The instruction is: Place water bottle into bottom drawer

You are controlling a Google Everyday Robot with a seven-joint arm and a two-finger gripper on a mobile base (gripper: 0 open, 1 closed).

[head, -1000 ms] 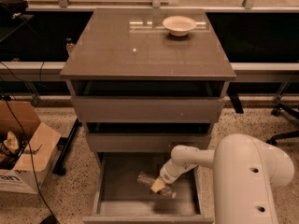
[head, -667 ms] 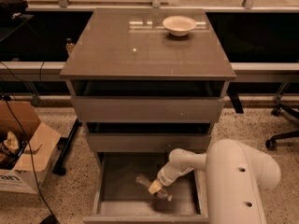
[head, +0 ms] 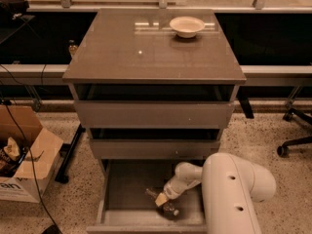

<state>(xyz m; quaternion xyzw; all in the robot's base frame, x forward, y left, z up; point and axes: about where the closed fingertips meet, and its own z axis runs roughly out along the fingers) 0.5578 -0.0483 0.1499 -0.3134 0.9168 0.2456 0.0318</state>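
The bottom drawer (head: 122, 186) of the grey-brown cabinet is pulled out. The water bottle (head: 168, 208) lies in its tray near the front right, partly hidden by my gripper. My gripper (head: 162, 199) reaches down into the drawer, right at the bottle. My white arm (head: 234, 194) comes in from the lower right.
A white bowl (head: 186, 26) sits on the cabinet top (head: 146, 52). The two upper drawers (head: 153, 113) are nearly shut. An open cardboard box (head: 22, 165) with cables stands on the floor at the left. An office chair base (head: 295, 130) is at the right.
My arm has shifted left and lower over the drawer, and the gripper has moved slightly toward the drawer's front.
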